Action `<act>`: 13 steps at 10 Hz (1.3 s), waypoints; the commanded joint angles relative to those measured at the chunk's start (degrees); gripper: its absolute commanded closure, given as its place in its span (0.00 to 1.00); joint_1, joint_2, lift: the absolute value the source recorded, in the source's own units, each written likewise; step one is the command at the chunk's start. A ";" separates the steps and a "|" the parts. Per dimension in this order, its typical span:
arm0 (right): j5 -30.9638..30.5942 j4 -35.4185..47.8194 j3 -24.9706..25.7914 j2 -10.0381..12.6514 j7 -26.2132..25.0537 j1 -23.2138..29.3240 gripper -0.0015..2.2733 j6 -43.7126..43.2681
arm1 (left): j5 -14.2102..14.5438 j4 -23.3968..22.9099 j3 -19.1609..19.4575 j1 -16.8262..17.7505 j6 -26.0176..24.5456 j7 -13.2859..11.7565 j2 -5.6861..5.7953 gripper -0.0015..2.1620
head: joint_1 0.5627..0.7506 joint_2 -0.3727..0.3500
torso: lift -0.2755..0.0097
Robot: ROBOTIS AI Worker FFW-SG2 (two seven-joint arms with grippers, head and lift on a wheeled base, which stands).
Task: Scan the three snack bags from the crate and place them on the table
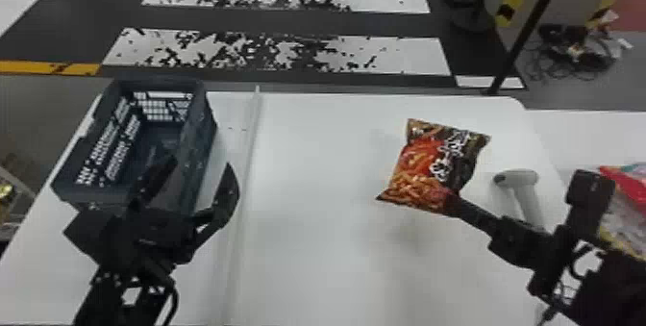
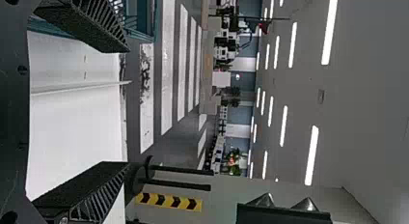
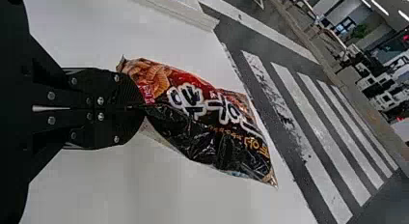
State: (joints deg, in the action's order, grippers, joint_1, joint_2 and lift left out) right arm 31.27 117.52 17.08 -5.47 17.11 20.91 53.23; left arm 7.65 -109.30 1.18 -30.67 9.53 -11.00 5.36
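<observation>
Right gripper (image 1: 449, 203) pinches a snack bag (image 1: 430, 169), right of centre.
Left gripper (image 1: 201, 163), lower left near the crate (image 1: 204, 130), has its fingers spread wide.

Crate (image 1: 201, 140): one. Handheld scanner (image 1: 523, 181): one. Snack bags: one red-and-black bag (image 1: 430, 164), plus at least one multicoloured bag (image 1: 628, 212) at head view's right edge; exact tally there unclear.

Left gripper (image 1: 199, 166) pointing forward, jaws spread wide; right gripper (image 1: 453, 204) angled inward, jaws pressed nearly together.
</observation>
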 commanded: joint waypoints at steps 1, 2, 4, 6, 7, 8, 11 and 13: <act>-10.70 7.29 -3.72 -0.34 -0.50 0.45 0.99 1.40 | 0.00 0.05 -0.04 0.00 0.00 0.01 0.01 0.02 | 0.70 0.47 | 0.75; -19.49 9.92 -8.29 -1.74 -1.64 0.54 0.99 1.23 | 0.18 0.14 -0.04 0.00 0.00 0.01 0.09 0.02 | 0.70 0.47 | 0.75; -36.90 11.77 -18.66 -5.17 -5.77 0.45 0.99 0.35 | 0.44 0.31 0.14 0.00 0.00 0.01 0.27 0.02 | 0.70 0.47 | 0.75; -53.07 11.33 -28.33 -8.25 -11.49 0.01 0.99 0.35 | 0.53 0.31 0.23 0.00 0.00 0.01 0.27 0.02 | 0.70 0.46 | 0.75; -63.35 8.96 -34.75 -10.62 -14.91 -0.69 0.99 0.52 | 0.53 0.58 0.23 0.17 0.00 0.01 0.36 0.02 | 0.70 0.45 | 0.75; -71.96 5.62 -40.55 -12.64 -17.11 -1.57 0.99 1.58 | 0.61 0.84 0.14 0.35 0.00 -0.08 0.36 0.02 | 0.70 0.45 | 0.75; -90.25 -8.53 -57.86 -17.65 -20.10 -6.49 0.99 10.01 | 0.70 1.01 0.05 0.43 0.00 -0.08 0.71 0.02 | 0.70 0.46 | 0.75; -94.55 -14.16 -63.66 -17.91 -17.81 -7.90 0.96 12.48 | 0.70 1.01 -0.04 0.35 -0.18 -0.16 0.80 0.02 | 0.70 0.47 | 0.75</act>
State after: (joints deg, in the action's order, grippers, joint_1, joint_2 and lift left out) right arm -62.38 104.67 -45.08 -23.26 -1.00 13.29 65.19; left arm 8.35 -108.28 1.20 -30.25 9.45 -11.14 6.14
